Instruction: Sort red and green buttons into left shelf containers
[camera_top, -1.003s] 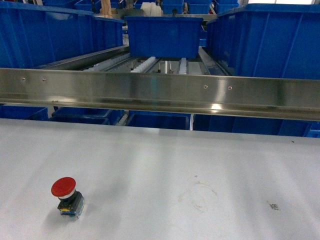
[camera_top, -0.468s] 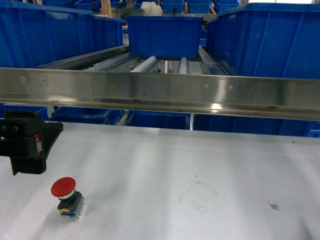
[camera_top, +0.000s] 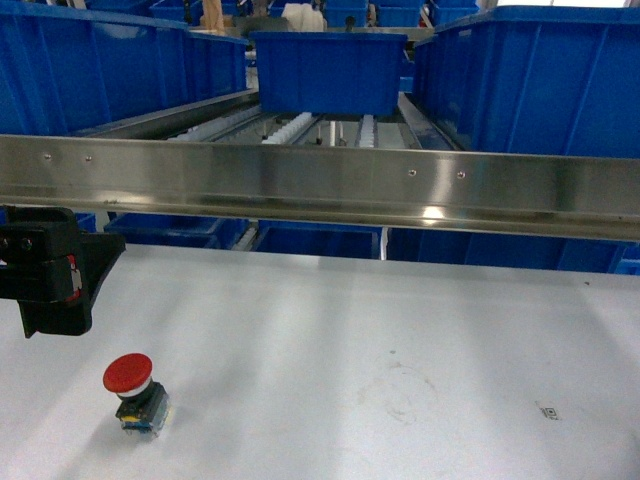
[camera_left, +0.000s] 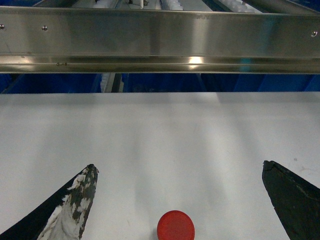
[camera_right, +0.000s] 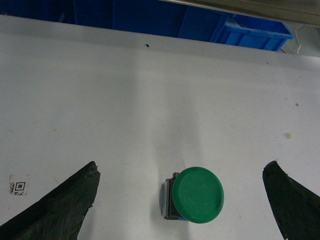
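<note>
Now that the left gripper (camera_top: 50, 270), jaws wide, has entered above the table (camera_top: 400, 320), the red button (camera_top: 128, 375) sits at its six o'clock (right gripper (camera_right: 181, 200) likewise wide over the green button (camera_right: 200, 194)), so pickup looks imminent.

A brushed, glossy steel rail (camera_top: 320, 185) is seen across the upper frame, above a matt white tabletop (camera_top: 400, 320) marked with faint scuffs. Smooth plastic is shown by the blue bins (camera_top: 540, 80), the red button cap (camera_top: 128, 373) and the green button cap (camera_right: 200, 194).
</note>
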